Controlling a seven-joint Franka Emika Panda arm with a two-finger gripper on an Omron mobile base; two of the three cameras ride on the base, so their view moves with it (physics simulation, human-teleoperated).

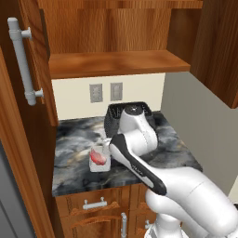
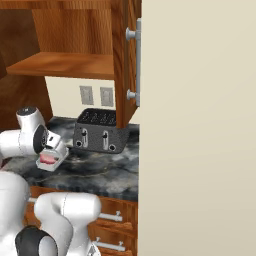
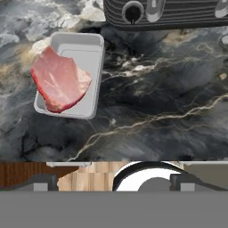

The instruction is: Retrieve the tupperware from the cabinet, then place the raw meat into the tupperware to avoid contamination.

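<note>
Fingers' spread cannot be told. Left of the toaster (image 3: 164, 13) on the counter (image 3: 169, 98), the meat (image 3: 60, 80) lies in the tupperware (image 3: 91, 80) (overhanging one rim); base views add the open cabinet (image 1: 116, 62).

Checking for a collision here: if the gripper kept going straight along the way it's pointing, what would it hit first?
Most likely bare marble counter, right of the tupperware holding the raw meat and short of the toaster. Depth is unclear, so that's a judgement.
</note>
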